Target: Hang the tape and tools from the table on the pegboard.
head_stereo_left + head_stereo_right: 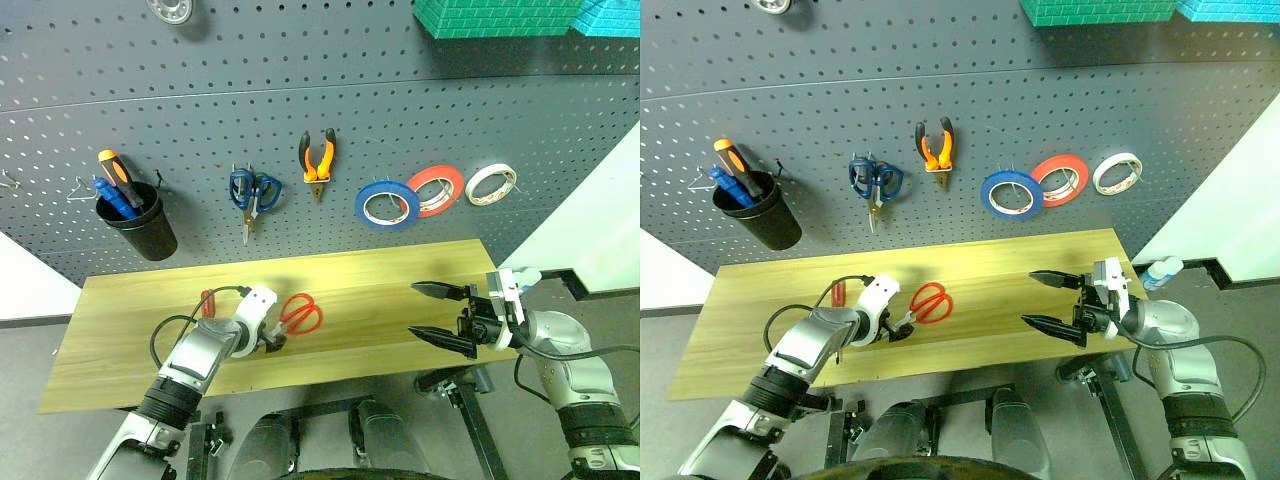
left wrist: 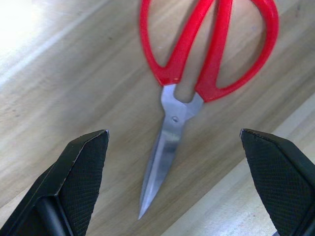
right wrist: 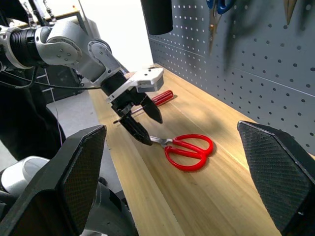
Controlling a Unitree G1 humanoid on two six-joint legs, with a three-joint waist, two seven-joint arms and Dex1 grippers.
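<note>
Red-handled scissors (image 2: 197,73) lie flat (blades closed) between the left gripper's (image 2: 172,172) wide-apart fingers.

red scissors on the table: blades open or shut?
Shut. The red scissors lie flat on the table; their blades meet in a single point between the open left hand's fingers.

A workshop tool corner: a dark grey pegboard (image 1: 300,110) carries blue-handled scissors (image 1: 252,192), orange-and-black pliers (image 1: 318,158) and three rolls of tape (image 1: 433,192) on hooks, with a black cup (image 1: 140,225) of screwdrivers, above a light wooden workbench (image 1: 380,290) where red-handled scissors (image 1: 300,314) lie.
</note>
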